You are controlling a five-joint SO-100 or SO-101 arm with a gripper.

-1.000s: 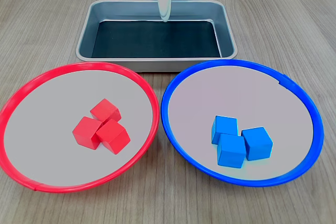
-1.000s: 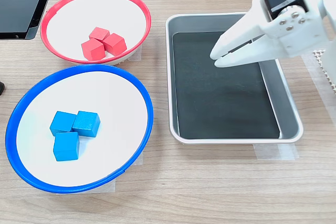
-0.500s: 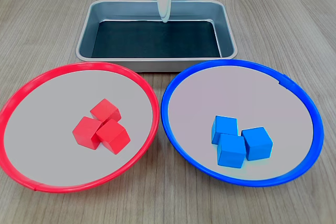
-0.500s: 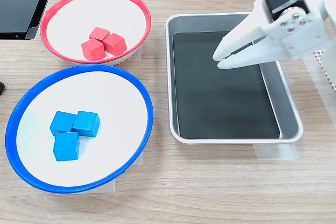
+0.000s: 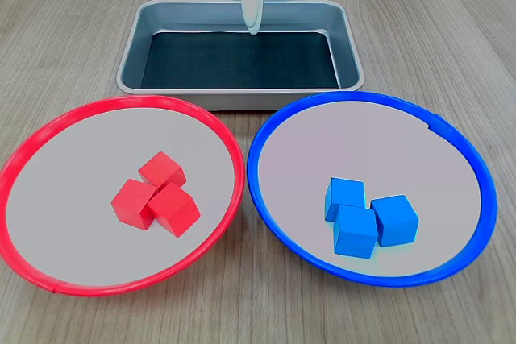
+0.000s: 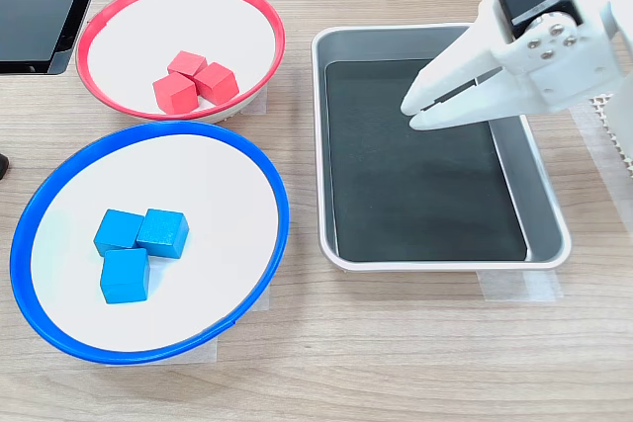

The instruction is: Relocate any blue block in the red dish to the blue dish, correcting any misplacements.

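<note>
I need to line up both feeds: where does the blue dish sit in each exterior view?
First exterior view: the blue dish fills the lower right, holding three blue cubes.
Second exterior view: the blue dish sits lower left, same three cubes inside.
Shared landmark: the metal tray, behind the dishes in the first exterior view, at the second exterior view's right.

Three red cubes in red dish; three blue cubes in blue dish.
</note>
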